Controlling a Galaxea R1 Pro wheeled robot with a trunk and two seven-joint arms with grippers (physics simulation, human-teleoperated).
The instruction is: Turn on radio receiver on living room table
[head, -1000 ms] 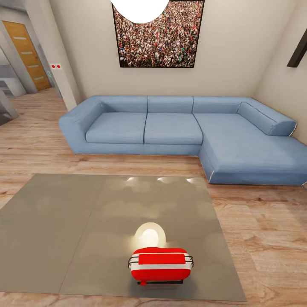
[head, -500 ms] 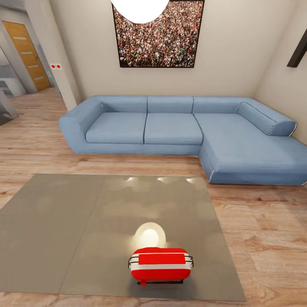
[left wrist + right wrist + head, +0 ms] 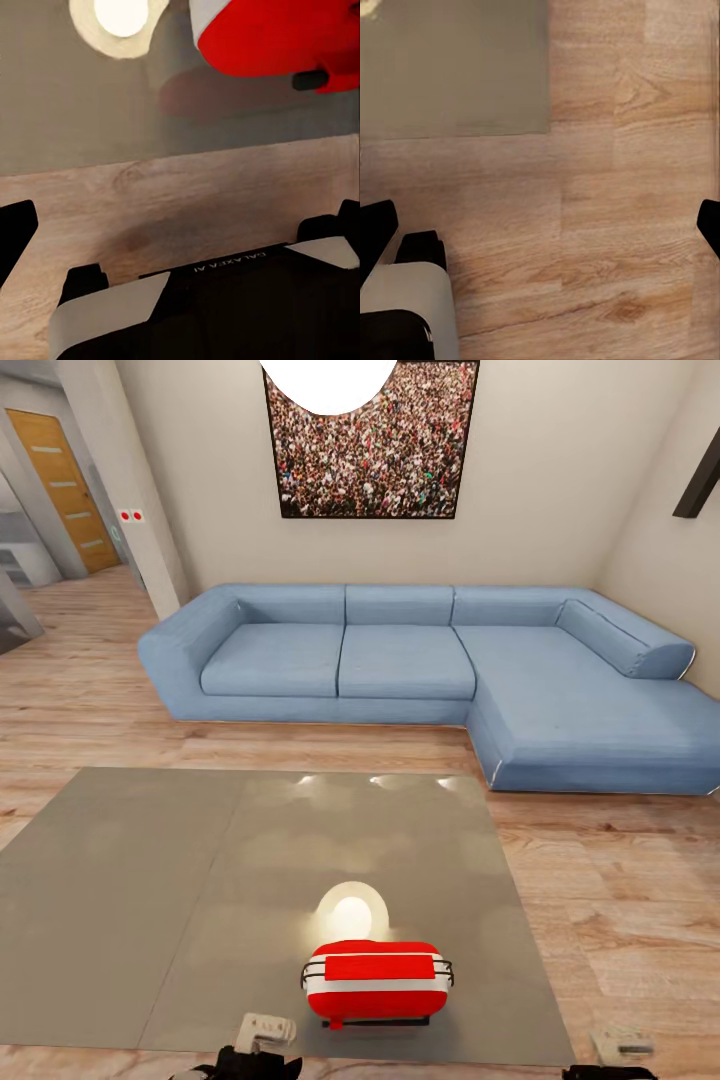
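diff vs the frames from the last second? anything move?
Both arms have come up into the bottom edge of the head view: the left gripper just short of the radio receiver, the right gripper over the wood floor off the table's near right corner. Both are open, holding nothing. Radio, table, sofa and camera unchanged.

Left end effector (image 3: 180,232) and right end effector (image 3: 540,225) apparently spread wide.
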